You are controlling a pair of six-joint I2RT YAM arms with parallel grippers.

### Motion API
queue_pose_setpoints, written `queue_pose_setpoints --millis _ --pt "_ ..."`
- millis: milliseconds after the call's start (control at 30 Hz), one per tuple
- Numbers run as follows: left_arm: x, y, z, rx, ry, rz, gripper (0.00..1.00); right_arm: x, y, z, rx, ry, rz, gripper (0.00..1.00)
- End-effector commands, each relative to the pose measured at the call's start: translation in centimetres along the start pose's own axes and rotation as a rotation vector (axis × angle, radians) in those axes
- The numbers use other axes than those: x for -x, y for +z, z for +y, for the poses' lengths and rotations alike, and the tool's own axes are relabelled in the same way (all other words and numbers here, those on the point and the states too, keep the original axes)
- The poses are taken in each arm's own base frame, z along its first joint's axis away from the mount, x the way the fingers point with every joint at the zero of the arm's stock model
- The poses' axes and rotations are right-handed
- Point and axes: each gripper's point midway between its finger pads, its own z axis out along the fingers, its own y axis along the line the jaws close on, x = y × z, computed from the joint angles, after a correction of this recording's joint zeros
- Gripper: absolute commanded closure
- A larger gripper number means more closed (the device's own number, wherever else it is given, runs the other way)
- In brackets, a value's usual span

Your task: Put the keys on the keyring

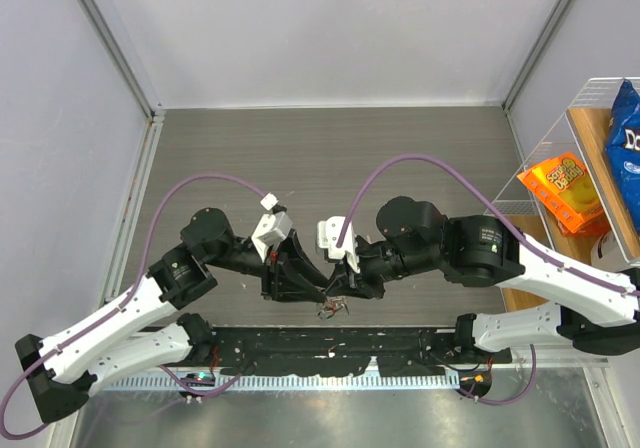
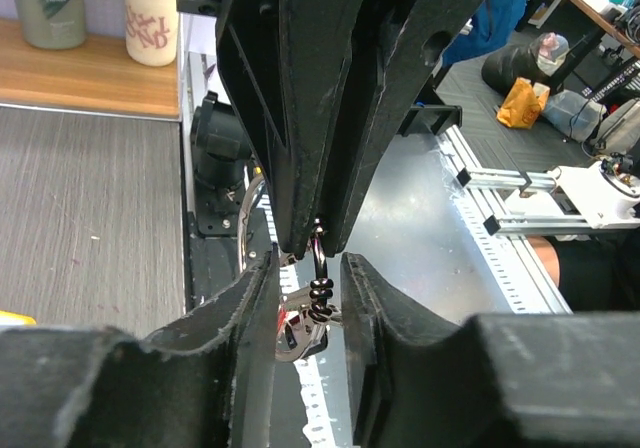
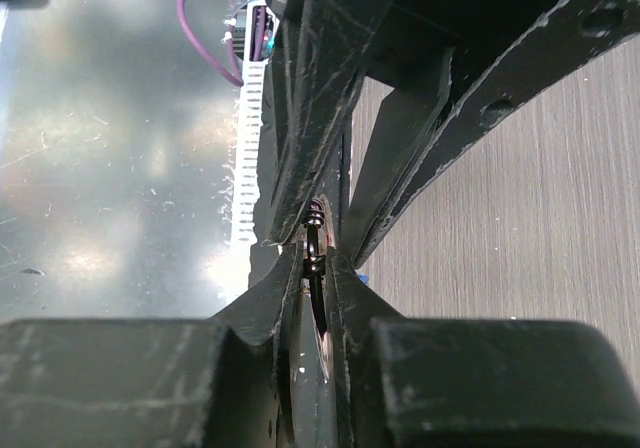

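Note:
The keyring [image 2: 318, 266] is a thin silver ring seen edge-on, with dark wire coils [image 2: 321, 298] round it. It hangs from my right gripper [image 2: 318, 246], which is shut on its upper part. A small cluster of silver keys [image 2: 298, 336] dangles under the ring, with a trace of red. My left gripper [image 2: 311, 268] comes from below and straddles the ring, its jaws a little apart with daylight on both sides. In the right wrist view the keyring [image 3: 314, 260] is pinched in my right gripper [image 3: 315, 266]. From above, both grippers meet over the keys [image 1: 333, 310].
A wire rack at the right edge holds an orange snack bag [image 1: 565, 190] and a blue bag [image 1: 625, 128]. A black and aluminium rail [image 1: 300, 353] runs along the near table edge under the keys. Two bottles [image 2: 150, 18] stand on a wooden shelf.

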Motion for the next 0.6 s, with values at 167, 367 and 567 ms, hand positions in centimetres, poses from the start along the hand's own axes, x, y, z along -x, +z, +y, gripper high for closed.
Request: queue_pose_setpoints --millis 167,367,567 --pt "0.0 -0.1 0.0 0.015 0.003 0.016 0.58 4.3 -1.8 -0.5 -0.054 -0.026 -0.158 0.94" --pt "-0.2 0.1 0.2 0.01 0.006 0.031 0.83 4.5 -1.9 -0.4 -0.051 -0.023 -0.162 0.94" --pt "0.0 0.0 1.4 0.076 0.017 0.032 1.0 4.1 -2.1 -0.3 -0.051 -0.022 -0.159 0.94"
